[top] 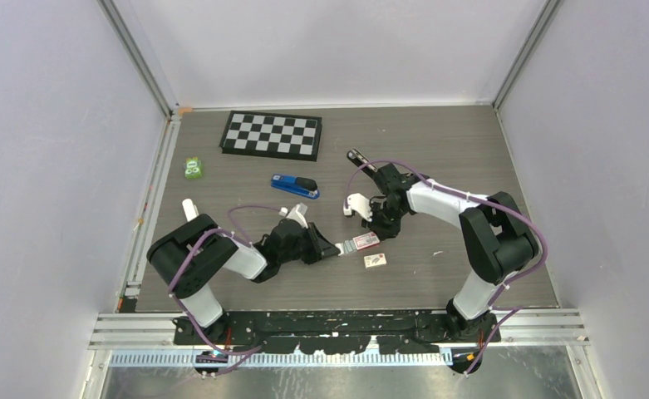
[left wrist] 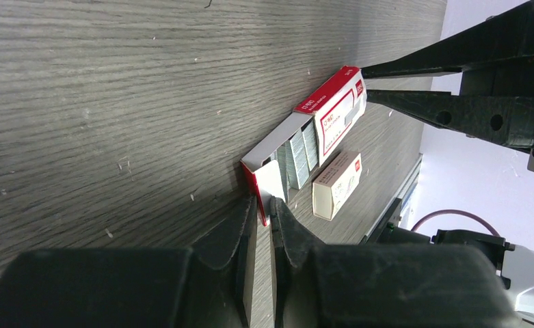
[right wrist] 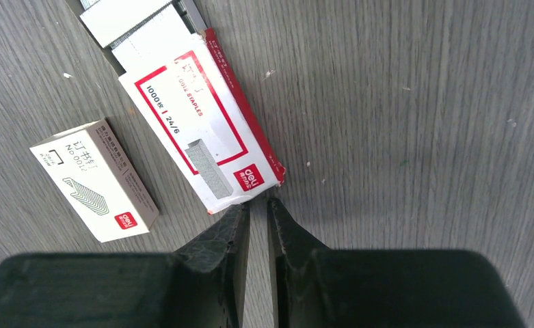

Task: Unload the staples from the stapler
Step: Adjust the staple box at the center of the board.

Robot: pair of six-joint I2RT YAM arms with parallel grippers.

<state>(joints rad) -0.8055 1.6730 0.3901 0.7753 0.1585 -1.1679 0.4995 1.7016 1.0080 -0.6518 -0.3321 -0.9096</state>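
Observation:
A blue stapler [top: 295, 185] lies shut on the table, apart from both grippers. A red-and-white staple box [top: 365, 242] lies open between the arms. Its tray is slid out, with silvery staples [left wrist: 297, 160] inside; they also show in the right wrist view [right wrist: 189, 14]. My left gripper [top: 336, 248] [left wrist: 264, 203] is shut on the tray's white end flap. My right gripper [top: 381, 230] [right wrist: 258, 203] is shut with a thin gap. Its tips rest against the box's [right wrist: 202, 133] other end, with nothing between them.
A small whitish staple box [top: 376, 261] [right wrist: 94, 179] lies just beside the red-and-white one. A folded chessboard [top: 272, 134] sits at the back. A small green object [top: 193, 168] lies at the left. A black object [top: 356, 155] lies behind the right arm.

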